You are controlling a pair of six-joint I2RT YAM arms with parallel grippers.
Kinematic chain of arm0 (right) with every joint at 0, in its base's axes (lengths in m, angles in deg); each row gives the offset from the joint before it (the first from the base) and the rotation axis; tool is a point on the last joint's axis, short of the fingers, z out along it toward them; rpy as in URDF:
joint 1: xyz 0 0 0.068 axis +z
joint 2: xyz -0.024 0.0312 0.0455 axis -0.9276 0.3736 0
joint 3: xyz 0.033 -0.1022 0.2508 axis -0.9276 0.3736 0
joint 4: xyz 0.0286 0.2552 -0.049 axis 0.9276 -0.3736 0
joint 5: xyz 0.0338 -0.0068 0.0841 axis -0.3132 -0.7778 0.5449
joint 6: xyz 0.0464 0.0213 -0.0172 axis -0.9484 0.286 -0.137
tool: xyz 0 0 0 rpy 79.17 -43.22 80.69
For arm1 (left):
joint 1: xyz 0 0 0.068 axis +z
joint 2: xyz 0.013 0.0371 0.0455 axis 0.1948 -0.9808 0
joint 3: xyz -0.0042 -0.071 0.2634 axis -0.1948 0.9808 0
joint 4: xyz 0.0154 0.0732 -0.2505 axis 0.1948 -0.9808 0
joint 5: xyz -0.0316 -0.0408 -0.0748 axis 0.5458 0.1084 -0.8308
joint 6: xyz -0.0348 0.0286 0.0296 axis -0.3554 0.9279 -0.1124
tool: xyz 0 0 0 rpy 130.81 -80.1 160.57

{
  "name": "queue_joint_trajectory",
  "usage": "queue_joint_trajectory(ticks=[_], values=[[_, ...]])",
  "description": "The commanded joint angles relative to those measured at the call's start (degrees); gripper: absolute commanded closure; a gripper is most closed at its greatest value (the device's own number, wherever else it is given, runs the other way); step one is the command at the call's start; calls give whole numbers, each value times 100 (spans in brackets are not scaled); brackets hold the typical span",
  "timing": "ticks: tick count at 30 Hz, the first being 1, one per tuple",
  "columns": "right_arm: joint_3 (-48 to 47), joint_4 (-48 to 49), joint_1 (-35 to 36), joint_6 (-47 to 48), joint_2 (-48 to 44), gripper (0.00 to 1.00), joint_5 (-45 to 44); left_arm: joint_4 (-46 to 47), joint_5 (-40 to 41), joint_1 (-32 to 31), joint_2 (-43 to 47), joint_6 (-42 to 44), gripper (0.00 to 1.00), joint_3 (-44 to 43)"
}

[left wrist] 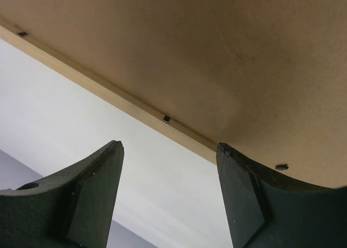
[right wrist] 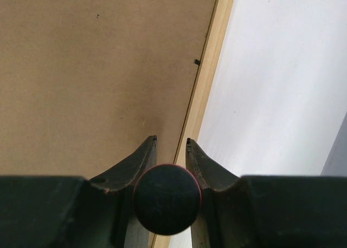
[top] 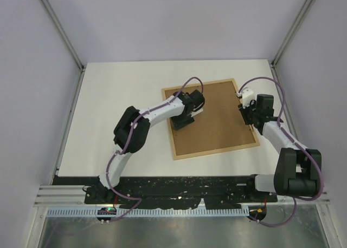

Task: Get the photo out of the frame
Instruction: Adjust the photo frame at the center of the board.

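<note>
Two arms reach in from the near edge of the white table [top: 119, 96] in the top view. The frame [top: 217, 118] lies flat on the table right of centre, brown back upward and turned slightly askew. Bare table lies wide to its left and behind it. On the right the space is narrow, with an enclosure post close by. The left end effector [top: 180, 123] sits over the back near the frame's left edge. The right end effector [top: 244, 108] is at the frame's right edge. Both arms cover part of the back. From this height I cannot tell how the jaws stand.

In the left wrist view the pale wood edge crosses on a diagonal, with brown back above it and white table below. Three small dark tabs [left wrist: 166, 118] sit along that edge. The left end effector's dark fingers [left wrist: 97, 188] stand wide apart with nothing between them. The right-hand finger overlaps the frame's edge, and contact cannot be judged.

In the right wrist view the frame's edge strip runs from the top down between the fingertips, with open table to its right. One dark tab [right wrist: 197, 62] shows on the strip. The right end effector is closed narrowly around a tool handle [right wrist: 167, 199], a round dark butt with a thin red rim. The tool's tip is hidden.

No view shows the photo; only the brown back is visible.
</note>
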State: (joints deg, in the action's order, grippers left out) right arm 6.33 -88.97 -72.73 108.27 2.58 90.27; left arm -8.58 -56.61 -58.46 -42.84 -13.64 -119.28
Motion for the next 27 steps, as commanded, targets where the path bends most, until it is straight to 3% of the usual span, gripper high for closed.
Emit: queue_joint_trajectory(ticks=[1, 10, 18, 23, 27], values=[[-283, 290, -34, -31, 367, 92, 149, -181, 77, -129, 141, 152, 28, 450], [-749, 439, -43, -75, 1044, 92, 105, -444, -784, -437, 343, 293, 30, 1057], [-1962, 668, -26, -338, 2362, 92, 26, -611, -2058, -788, 1002, 92, 32, 1962], [-2787, 668, 149, -461, 3038, 92, 61, -787, -2998, -1008, 1152, -164, 32, 1929], [-3078, 668, 413, -418, 3128, 92, -167, -595, -3035, -895, 1240, -514, 29, 1490]])
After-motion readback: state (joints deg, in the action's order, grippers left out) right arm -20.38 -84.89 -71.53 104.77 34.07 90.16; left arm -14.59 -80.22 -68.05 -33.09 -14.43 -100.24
